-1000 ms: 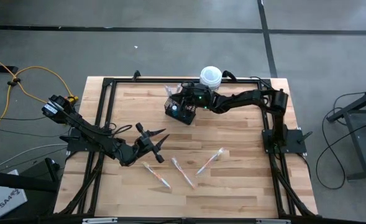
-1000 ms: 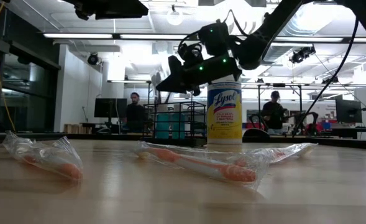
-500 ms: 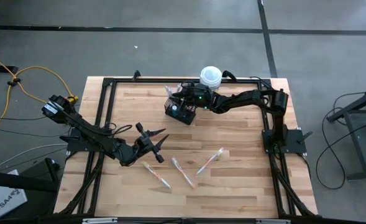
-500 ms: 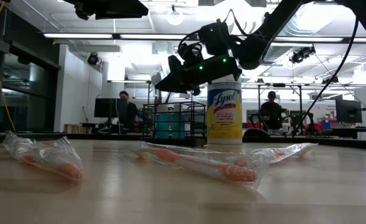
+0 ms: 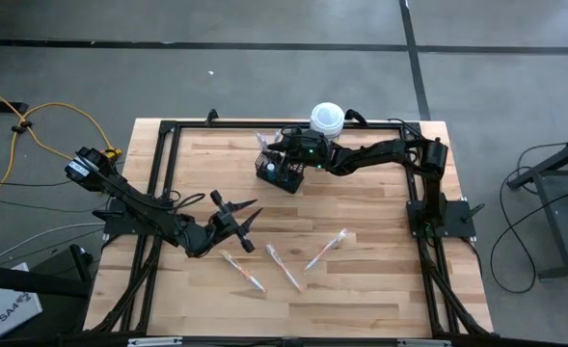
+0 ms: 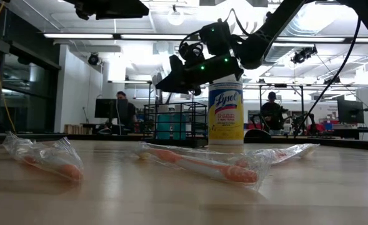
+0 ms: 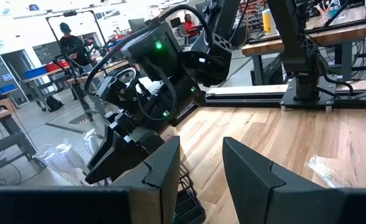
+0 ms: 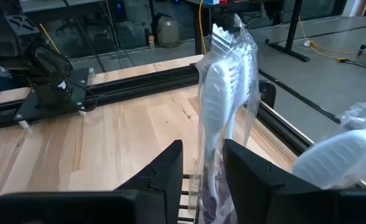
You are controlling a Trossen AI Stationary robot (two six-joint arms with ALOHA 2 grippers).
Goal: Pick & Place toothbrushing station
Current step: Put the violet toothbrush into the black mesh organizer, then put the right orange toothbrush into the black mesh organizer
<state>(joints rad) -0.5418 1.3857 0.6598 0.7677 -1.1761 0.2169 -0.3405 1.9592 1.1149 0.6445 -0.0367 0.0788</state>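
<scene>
The black wire basket (image 5: 282, 175) stands at the table's far middle, next to the white-lidded canister (image 5: 327, 119). A wrapped pale toothbrush (image 8: 223, 87) stands slanting in the basket, its lower end among the wires, and a second wrapped one (image 8: 344, 155) is beside it. My right gripper (image 5: 276, 154) hangs over the basket, slanting down toward the table's left. Its fingers (image 8: 164, 171) stand slightly apart on either side of the first toothbrush. My left gripper (image 5: 240, 214) is open and empty above the table's near left. Three wrapped toothbrushes (image 5: 243, 273) (image 5: 285, 268) (image 5: 325, 249) lie flat near it. My right gripper has the wrapped toothbrush's lower part (image 8: 210, 155) between its two fingers, which lie along the toothbrush. A narrow gap shows beside one finger. I cannot tell whether the fingers touch the wrapper.
The yellow-labelled canister (image 6: 225, 112) stands right behind the basket (image 6: 174, 122). A black metal frame (image 5: 158, 173) runs around the wooden table top. The three loose toothbrushes also show in the low view, across the near half (image 6: 196, 164). People stand in the room beyond.
</scene>
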